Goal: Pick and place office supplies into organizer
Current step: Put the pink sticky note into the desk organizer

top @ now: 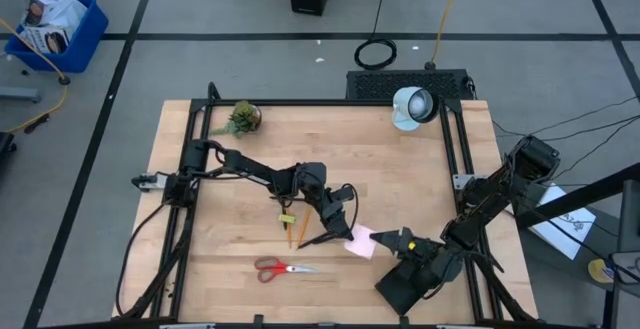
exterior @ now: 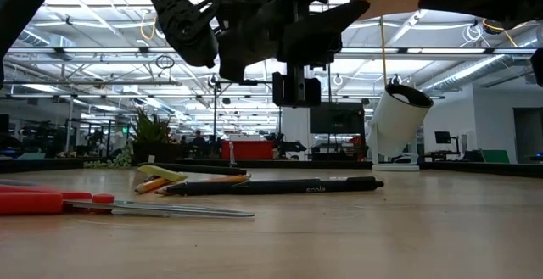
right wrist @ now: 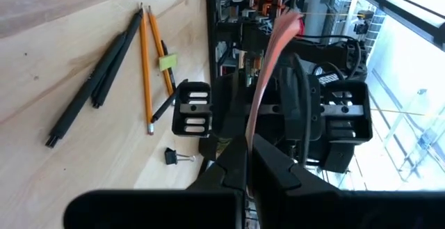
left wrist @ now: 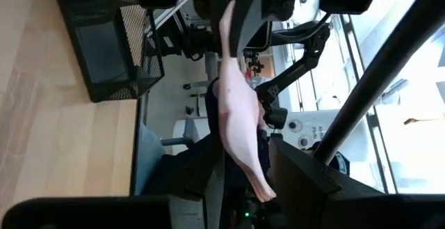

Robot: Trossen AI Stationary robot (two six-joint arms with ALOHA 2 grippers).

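The pink sticky-note pad (top: 360, 241) is up in the air between both grippers, right of the table's middle; it shows edge-on in the left wrist view (left wrist: 240, 117) and the right wrist view (right wrist: 268, 69). My left gripper (top: 338, 235) reaches it from the left, my right gripper (top: 388, 237) from the right, only the right one shut on it. The black organizer (top: 405, 289) stands under the right arm at the near right corner. Red-handled scissors (top: 282, 267) lie near the front edge. Pencils (right wrist: 146, 69) and black pens (right wrist: 97, 76) lie together left of the pad. My left gripper is part open at the pad's left end (left wrist: 243, 149), coming level from the table's left. The pad is lifted clear and lies roughly flat. My right gripper pinches the pad's right end (right wrist: 252, 135) between its two fingers, coming level from the table's right. The pad curves slightly between the two grippers.
A small black binder clip (right wrist: 177, 157) lies near the pencils. The green plant (top: 242, 119) stands at the far left and the round white lamp (top: 412, 106) at the far right. Bare wood (top: 430, 184) lies between the lamp and the right arm.
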